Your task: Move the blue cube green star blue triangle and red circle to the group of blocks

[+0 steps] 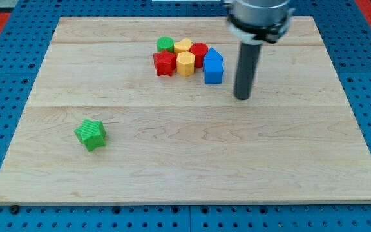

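The arm's upper part is cut off at the view's top, so only its collar and dark rod are seen. No gripper is fitted, so none can be called spread or pressed together; the rod ends in my tip, set on the table just to the view's right of the cluster and apart from it.

Within the cluster some blocks are partly hidden. The green block at the back is half covered by the red star, but its round top shows it is a circle. The red circle is mostly in view between the yellow hexagon and the blue blocks. The blue cube and the blue triangle merge into one blue mass, whose long axis runs from the view's top to its bottom, the peak pointing to the top.

Eight blocks are counted: two blue, two red, two yellow, including a yellow heart, and two green.

The green star lies alone, well apart, toward the view's lower left.
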Controlling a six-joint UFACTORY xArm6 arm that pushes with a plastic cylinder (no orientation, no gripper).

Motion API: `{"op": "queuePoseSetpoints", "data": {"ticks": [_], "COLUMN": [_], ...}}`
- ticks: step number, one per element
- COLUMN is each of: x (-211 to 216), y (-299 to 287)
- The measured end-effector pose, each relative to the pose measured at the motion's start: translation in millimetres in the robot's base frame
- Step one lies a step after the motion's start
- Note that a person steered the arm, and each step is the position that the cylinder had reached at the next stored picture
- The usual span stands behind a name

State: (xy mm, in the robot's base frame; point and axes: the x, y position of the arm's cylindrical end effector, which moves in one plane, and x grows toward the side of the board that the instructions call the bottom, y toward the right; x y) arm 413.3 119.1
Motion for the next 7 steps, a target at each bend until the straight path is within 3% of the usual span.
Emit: {"op": "queuePoseSetpoints", "data": {"ticks": [1,5,7], "x": [-25.8,-32.1,41.3], "y": [22.2,-99.3,-95.8]}}
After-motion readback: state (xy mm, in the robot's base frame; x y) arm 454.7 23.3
